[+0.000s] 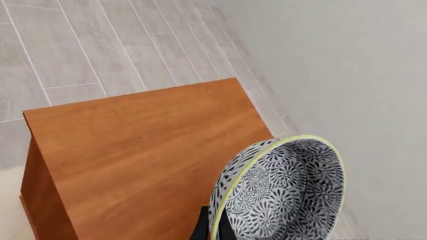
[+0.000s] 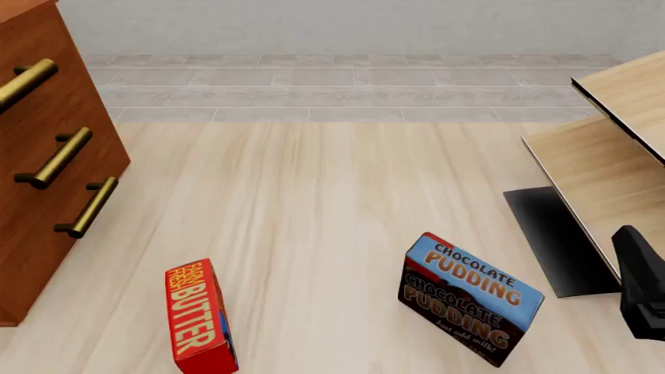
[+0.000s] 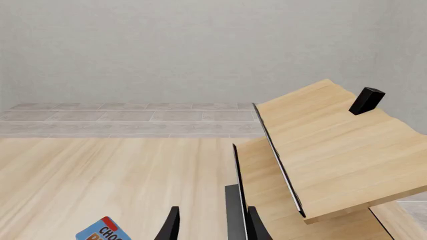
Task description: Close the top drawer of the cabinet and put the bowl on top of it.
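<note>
Our left hand (image 1: 212,230) is gripping the bowl (image 1: 280,192) by its rim, tilted on edge above the cabinet (image 1: 147,155) top. Our right hand (image 3: 210,225), fingers parted, is hanging beside the shelf unit (image 3: 327,150) at three o'clock on the surface (image 2: 332,202).

Front view overlooks table (image 2: 332,202), left wrist above cabinet (image 1: 140,150), right wrist faces shelf (image 3: 333,145)

You see a pudding box (image 2: 469,298) lying between the butter box (image 2: 198,318) and the pale shelf unit (image 2: 613,156).
</note>
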Robot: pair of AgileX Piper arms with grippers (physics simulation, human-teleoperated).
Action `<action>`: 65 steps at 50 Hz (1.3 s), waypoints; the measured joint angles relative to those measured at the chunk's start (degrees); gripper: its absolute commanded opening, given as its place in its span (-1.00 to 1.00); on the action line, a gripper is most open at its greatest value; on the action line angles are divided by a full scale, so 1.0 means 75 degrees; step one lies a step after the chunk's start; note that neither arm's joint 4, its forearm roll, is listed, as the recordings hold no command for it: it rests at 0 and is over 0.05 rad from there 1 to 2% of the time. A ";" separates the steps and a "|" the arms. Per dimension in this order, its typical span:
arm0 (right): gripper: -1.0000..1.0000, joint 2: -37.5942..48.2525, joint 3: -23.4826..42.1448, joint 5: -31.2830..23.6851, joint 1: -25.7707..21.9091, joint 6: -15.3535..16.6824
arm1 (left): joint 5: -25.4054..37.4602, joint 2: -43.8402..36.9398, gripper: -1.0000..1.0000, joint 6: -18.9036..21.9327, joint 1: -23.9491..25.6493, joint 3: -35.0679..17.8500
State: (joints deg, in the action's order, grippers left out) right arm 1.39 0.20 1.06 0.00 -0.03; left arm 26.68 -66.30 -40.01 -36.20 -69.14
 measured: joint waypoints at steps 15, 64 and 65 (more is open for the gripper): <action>1.00 0.0000 0.0000 0.0000 0.0000 -0.0001 | -0.0203 -0.0195 -1.00 0.0100 -0.0009 0.0163; 1.00 0.0000 0.0000 0.0000 -0.0001 0.0000 | 0.0361 0.0377 1.00 0.0136 0.0407 -0.0692; 1.00 0.0000 0.0000 0.0000 -0.0001 0.0000 | 0.0431 0.0401 1.00 0.0131 0.0426 -0.0788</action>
State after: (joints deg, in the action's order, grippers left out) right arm 1.39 0.20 1.06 -0.01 -0.03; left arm 29.91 -63.29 -39.03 -33.01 -75.06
